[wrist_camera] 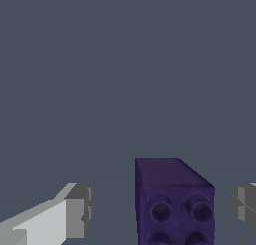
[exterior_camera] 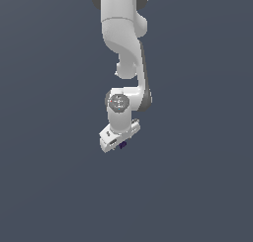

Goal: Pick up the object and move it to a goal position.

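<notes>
1. The pincer (exterior_camera: 118, 143) is spread wide. In the wrist view you can see one fingertip (wrist_camera: 77, 210) off to one side and the other poking in from the far edge, with clear gaps to the block on both sides.
2. The block (wrist_camera: 174, 201) sits between those fingers, closer to one than the other, and nothing is touching it. It's dark purple with round holes on the face toward the camera.
3. In the exterior view the block (exterior_camera: 122, 145) is just a tiny dark speck tucked under the white pincer, resting on the grey counter (exterior_camera: 197, 186) as far as I can tell (height is hard to judge with zero shadows).
4. My guess is we're right before the squeeze, so none of the carrying has happened.
5. What could go wrong: since the block is off-centre, the nearer finger would hit first and could shove or twist it before the other one arrives.
6. Also, if the fingers are too high, they'd only catch the top edge and the block could pop out on the lift.
7. Containers: none visible, no bins or trays, and I can't spot any goal marker either.
</notes>
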{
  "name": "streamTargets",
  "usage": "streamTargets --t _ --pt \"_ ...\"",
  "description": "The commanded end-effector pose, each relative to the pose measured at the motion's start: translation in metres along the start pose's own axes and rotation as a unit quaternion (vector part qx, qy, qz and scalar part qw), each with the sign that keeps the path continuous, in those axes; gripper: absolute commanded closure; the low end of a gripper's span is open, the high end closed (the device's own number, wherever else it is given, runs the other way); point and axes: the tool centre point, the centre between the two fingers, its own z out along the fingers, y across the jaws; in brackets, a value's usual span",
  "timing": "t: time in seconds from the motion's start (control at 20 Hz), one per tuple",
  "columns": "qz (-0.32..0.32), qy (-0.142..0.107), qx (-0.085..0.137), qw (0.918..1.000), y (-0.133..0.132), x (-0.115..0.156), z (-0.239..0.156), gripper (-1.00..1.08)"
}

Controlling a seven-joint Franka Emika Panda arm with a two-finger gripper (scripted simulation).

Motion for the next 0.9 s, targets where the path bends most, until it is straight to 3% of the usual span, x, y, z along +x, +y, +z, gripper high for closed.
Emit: streamTargets --t 0.0,0.05,0.1,0.85 --pt "0.0 0.001 -0.001 1.0 0.0006 0.001 0.0035 -0.92" --pt "0.0 0.001 -0.001 1.0 0.0007 0.0011 0.0036 -0.92" --pt "0.0 0.001 -0.001 1.0 0.0007 0.0011 0.0036 1.08" --pt "0.0 0.001 -0.001 1.0 0.0058 -0.001 -0.0053 1.08"
